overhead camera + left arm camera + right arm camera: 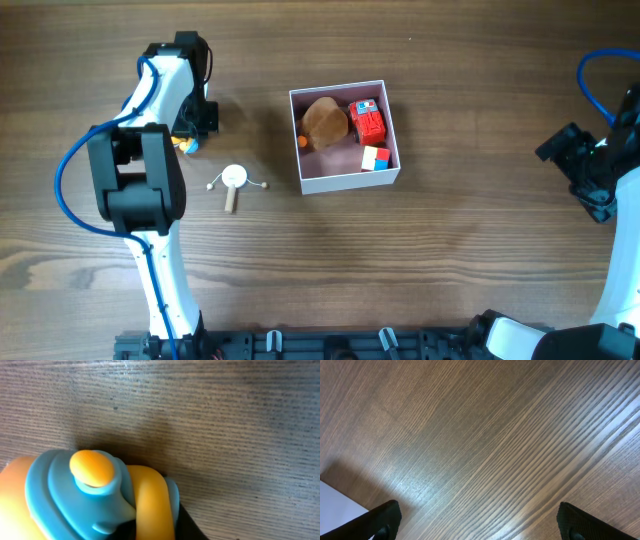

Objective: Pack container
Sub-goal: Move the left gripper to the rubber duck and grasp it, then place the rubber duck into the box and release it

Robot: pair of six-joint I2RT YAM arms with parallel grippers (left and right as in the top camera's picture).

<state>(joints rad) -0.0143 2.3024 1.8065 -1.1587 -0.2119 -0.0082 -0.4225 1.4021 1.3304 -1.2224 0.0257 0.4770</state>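
Note:
The container, a square white box with a pink inside, sits mid-table. It holds a brown lump, a red toy, a small red, white and blue cube and a small orange piece. My left gripper is left of the container, low over the table, shut on a blue and orange toy that covers the lower left of its wrist view. The toy also shows under the gripper in the overhead view. My right gripper is open and empty over bare wood at the far right.
A small white round toy with a wooden stick lies on the table between the left gripper and the container. A white corner shows at the lower left of the right wrist view. The arm bases stand at the near edge.

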